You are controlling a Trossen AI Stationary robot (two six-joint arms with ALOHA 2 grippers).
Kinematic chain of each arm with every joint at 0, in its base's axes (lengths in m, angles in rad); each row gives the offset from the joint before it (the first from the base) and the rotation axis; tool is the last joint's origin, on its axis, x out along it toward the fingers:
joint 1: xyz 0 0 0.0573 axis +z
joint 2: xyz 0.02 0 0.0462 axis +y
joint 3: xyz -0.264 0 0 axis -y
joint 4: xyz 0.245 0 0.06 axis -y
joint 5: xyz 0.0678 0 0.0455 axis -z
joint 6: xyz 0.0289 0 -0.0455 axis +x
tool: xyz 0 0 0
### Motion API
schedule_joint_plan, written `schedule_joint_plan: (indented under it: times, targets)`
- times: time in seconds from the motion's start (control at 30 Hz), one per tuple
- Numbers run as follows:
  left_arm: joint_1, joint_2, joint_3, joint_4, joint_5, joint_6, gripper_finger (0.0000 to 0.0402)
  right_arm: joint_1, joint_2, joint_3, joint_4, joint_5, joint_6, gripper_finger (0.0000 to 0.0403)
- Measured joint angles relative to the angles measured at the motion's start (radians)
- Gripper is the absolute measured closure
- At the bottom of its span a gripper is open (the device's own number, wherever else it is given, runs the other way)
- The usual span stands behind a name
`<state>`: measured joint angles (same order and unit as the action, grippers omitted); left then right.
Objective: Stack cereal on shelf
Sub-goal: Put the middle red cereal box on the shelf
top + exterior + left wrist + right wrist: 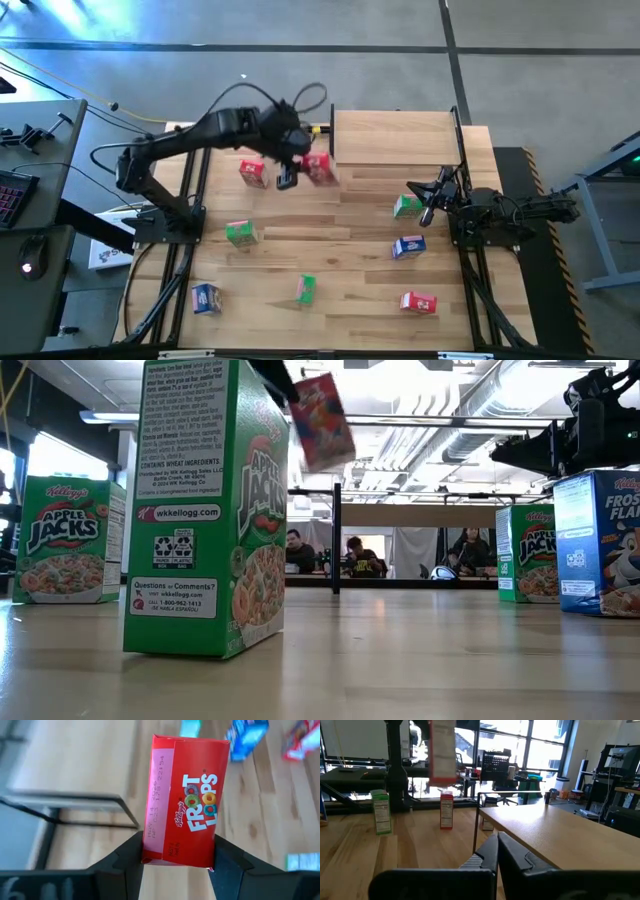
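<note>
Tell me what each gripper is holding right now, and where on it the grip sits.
The left gripper clamps a red cereal box by one end, fingers on its two opposite sides, lifted off the table. The right gripper is shut and holds nothing.

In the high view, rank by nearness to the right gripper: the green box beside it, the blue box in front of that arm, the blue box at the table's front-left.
Right gripper, shut, parked at right.
1. Green box, just beside it.
2. Blue box, a little farther forward.
3. Front-left blue box, far across the table.
</note>
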<state>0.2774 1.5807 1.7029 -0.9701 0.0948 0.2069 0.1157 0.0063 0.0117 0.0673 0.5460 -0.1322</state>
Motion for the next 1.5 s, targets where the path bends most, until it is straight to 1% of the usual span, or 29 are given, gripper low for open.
schedule_joint_plan:
  times: [0.13, 0.33, 0.47, 0.57, 0.6, 0.67, 0.77, 0.97, 1.13, 1.37, 1.5]
  targets:
    - [0.02, 0.063, 0.114, 0.0, -0.001, 0.034, 0.0244, 0.0, 0.0, 0.0, 0.0, 0.0, 0.0, 0.0403]
    - [0.034, 0.241, 0.36, -0.001, -0.001, 0.11, 0.0245, 0.0, 0.0, 0.0, 0.0, 0.0, 0.0, 0.0403]
    - [0.06, 0.364, 0.537, -0.063, -0.008, 0.145, 0.0245, 0.0, 0.0, 0.0, 0.0, 0.0, 0.0, 0.0403]
    - [0.09, 0.45, 0.643, -0.127, -0.011, 0.155, 0.0245, 0.0, 0.0, 0.0, 0.0, 0.0, 0.0, 0.0403]
    - [0.1, 0.473, 0.655, -0.138, -0.011, 0.155, 0.0245, 0.0, 0.0, 0.0, 0.0, 0.0, 0.0, 0.0403]
    - [0.119, 0.492, 0.638, -0.133, -0.013, 0.156, 0.0245, 0.0, 0.0, 0.0, 0.0, 0.0, 0.0, 0.0403]
    - [0.143, 0.521, 0.636, -0.171, -0.023, 0.148, 0.0245, 0.0, 0.0, 0.0, 0.0, 0.0, 0.0, 0.0403]
    - [0.148, 0.548, 0.637, -0.175, -0.053, 0.157, 0.024, 0.0, 0.0, 0.0, 0.0, 0.0, 0.0, 0.0403]
    - [0.135, 0.549, 0.637, -0.157, -0.145, 0.181, 0.022, 0.0, 0.0, 0.0, 0.0, 0.0, 0.0, 0.0403]
    - [0.135, 0.55, 0.637, -0.131, -0.15, 0.189, 0.0185, 0.0, 0.0, 0.0, 0.0, 0.0, 0.0, 0.0403]
    - [0.135, 0.55, 0.637, -0.125, -0.149, 0.192, 0.0172, 0.0, 0.0, 0.0, 0.0, 0.0, 0.0, 0.0403]
